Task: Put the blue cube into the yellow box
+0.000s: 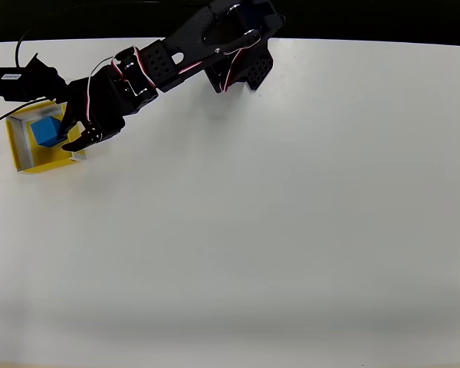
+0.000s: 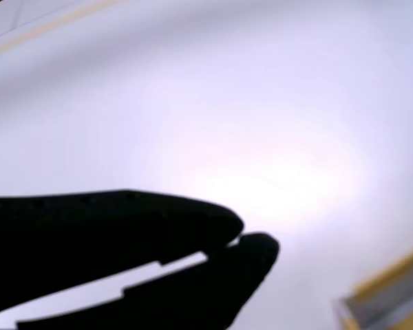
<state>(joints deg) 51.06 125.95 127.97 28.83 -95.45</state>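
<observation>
In the overhead view the blue cube [image 1: 47, 132] rests inside the yellow box [image 1: 21, 149] at the table's far left. My black gripper [image 1: 69, 142] hangs over the box's right wall, just right of the cube. In the wrist view its fingertips [image 2: 251, 247] meet, leaving only a thin slit of light further back, so the gripper [image 2: 235, 240] is shut with nothing held. A blurred corner of the yellow box [image 2: 389, 299] shows at the bottom right of the wrist view.
The white table [image 1: 253, 230] spreads wide to the right and front of the box. The arm's base [image 1: 241, 65] stands at the far edge, top centre, with darkness beyond. A black camera block [image 1: 15, 80] and its cable lie just above the box.
</observation>
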